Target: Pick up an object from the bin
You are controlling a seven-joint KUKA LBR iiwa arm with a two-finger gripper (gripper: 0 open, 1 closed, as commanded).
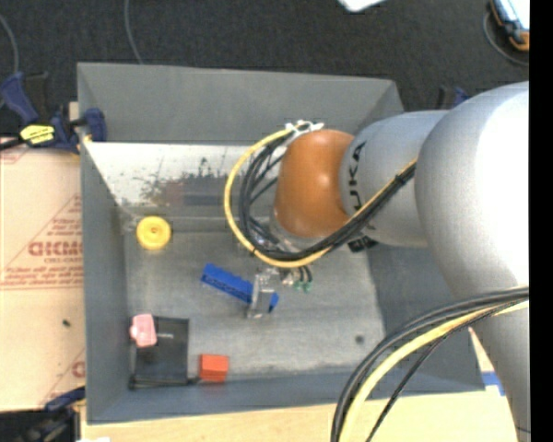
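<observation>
Camera view, starting at the near wall of the bin (276, 394) along the lower edge: a small orange-red block (213, 367) lies close to that wall, touching the right side of a flat black piece (163, 357) in the lower-left corner. A pale pink lump (144, 330) sits at the black piece's upper-left corner. Farther in, about mid-floor, a blue elongated part (225, 282) lies slanted, its left end higher in the picture than its right. The gripper (261, 300) is down at the floor at the right end of this blue part, with a bit of blue showing right against it. Whether it is spread, closed or clamped on the part I cannot tell. A tiny green bit (304, 285) shows just right of the gripper. Beyond, a yellow round disc (153, 232) rests near the left wall, well apart from the blue part. Over the back half of the bin hang the arm's orange cover (309, 191) and 1 loop of yellow and black cables (235, 201), the arm (442, 182) coming in from the right.
</observation>
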